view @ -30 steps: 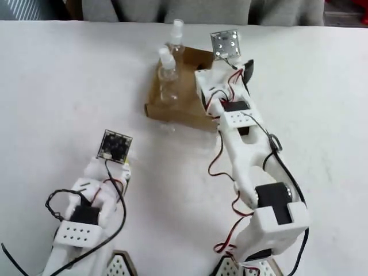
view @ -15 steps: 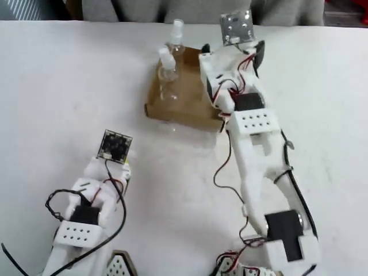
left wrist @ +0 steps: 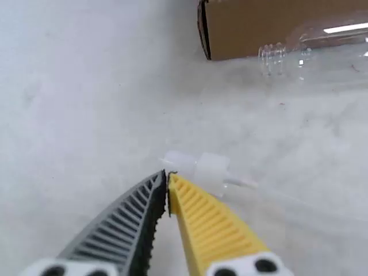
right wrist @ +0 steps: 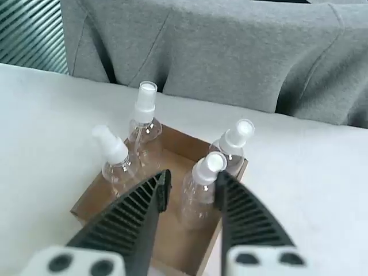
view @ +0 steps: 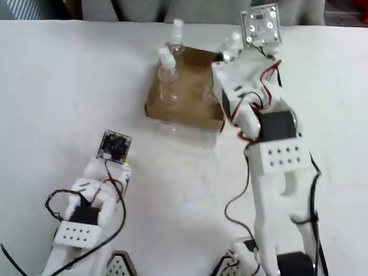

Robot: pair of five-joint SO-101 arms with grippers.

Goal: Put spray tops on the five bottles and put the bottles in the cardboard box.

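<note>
Right gripper point(right wrist: 191, 179) apart over four boxed bottles point(right wrist: 142, 129), I judge to clear them; left gripper point(left wrist: 167, 178) together beside loose spray top point(left wrist: 202, 168)

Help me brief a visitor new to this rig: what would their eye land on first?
Four capped bottles stand in the cardboard box at the far side of the table, the open right gripper hovering above them. Next comes the uncapped bottle lying on the table beside the box's near wall, and a loose spray top just beyond the tips of the shut left gripper.
</note>
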